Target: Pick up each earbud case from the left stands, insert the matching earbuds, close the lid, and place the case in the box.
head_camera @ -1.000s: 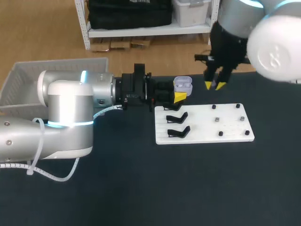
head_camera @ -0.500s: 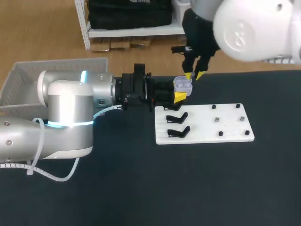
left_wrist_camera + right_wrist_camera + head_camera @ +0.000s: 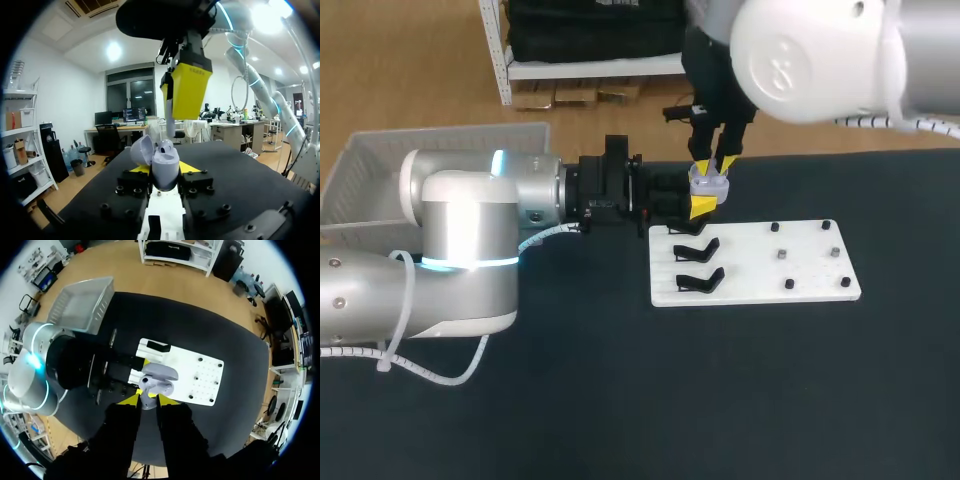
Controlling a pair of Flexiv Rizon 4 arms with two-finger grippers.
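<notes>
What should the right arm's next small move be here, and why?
Probably ease the right jaws straight down a little, then open them. They seem to hold an earbud at the mouth of the open earbud case, which the left jaws grip with its lid tipped back, and the earbud does not look fully seated.

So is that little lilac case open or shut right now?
Open. The case has its lid tipped back, leaving the top uncovered.
</notes>
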